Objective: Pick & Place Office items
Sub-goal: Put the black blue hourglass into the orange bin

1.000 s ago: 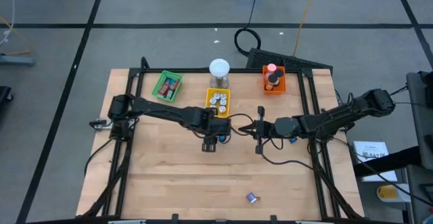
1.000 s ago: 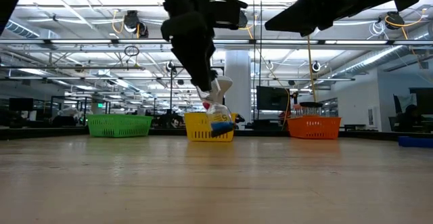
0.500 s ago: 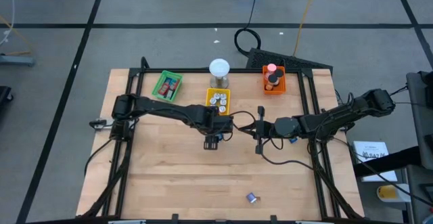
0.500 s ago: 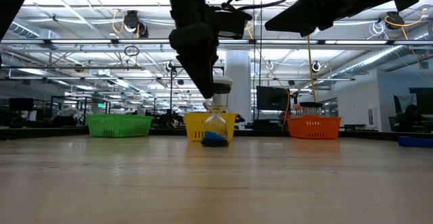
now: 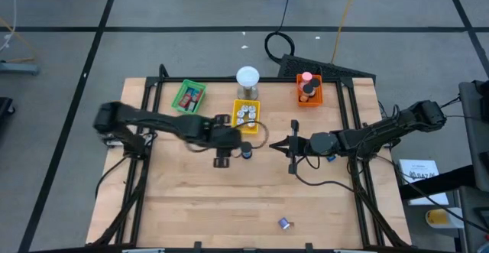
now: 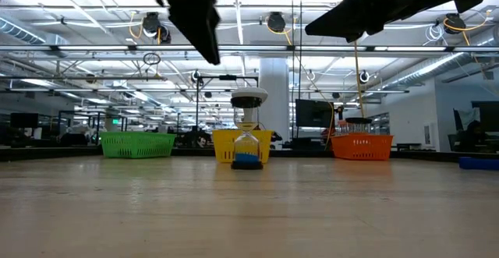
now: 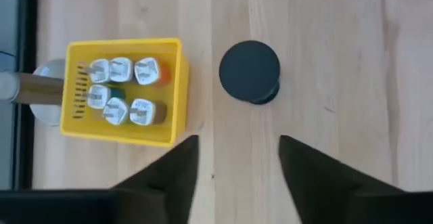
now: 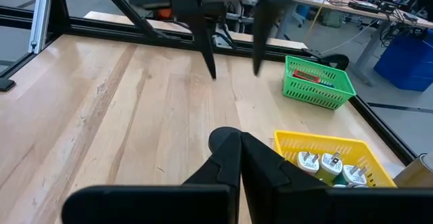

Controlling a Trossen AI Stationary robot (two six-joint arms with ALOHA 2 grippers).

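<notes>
Left gripper [image 5: 221, 162] hangs open and empty over the table [image 5: 183, 207]. We judge a placement finished: an hourglass stands beside the yellow tray [image 7: 172, 92]. Right gripper [image 5: 293, 147] waits shut. Next, probably the bluish item [image 5: 283, 223] at the front edge.

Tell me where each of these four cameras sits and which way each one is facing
High: overhead, straight down on table, both arms.
Low: table height, level toward yellow tray; arms overhead.
Left wrist: on the left arm, down past open left gripper at black-capped item.
Right wrist: on the right arm, across past shut right gripper to green tray.
Shared: both wrists show the yellow tray.
</notes>
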